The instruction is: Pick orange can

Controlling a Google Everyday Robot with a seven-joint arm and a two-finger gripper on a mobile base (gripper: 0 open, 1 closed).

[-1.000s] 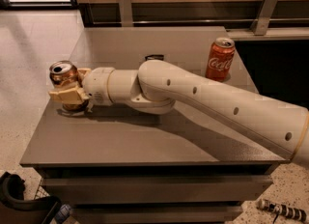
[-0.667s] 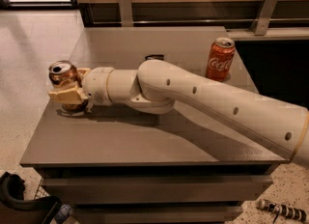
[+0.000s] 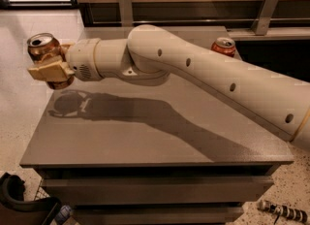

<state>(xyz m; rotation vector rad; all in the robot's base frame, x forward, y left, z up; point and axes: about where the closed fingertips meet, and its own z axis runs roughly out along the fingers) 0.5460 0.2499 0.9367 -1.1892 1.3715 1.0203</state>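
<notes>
The orange can (image 3: 42, 47), golden tan with a silver top, is held upright in the air above the table's left edge. My gripper (image 3: 50, 69) is shut on the can, its tan fingers (image 3: 46, 70) wrapped around the can's middle. The can's shadow lies on the grey table (image 3: 145, 136) below it. The middle of the can is hidden by the fingers.
A red-orange cola can (image 3: 224, 46) stands at the back right of the table, half hidden behind my white arm (image 3: 203, 81). A wooden wall with metal brackets (image 3: 265, 10) runs behind the table. Light speckled floor lies to the left. A dark object (image 3: 19, 202) sits at the lower left.
The gripper has lifted the orange can off the table and it now hangs higher, above the left edge. The red-orange can has not moved.
</notes>
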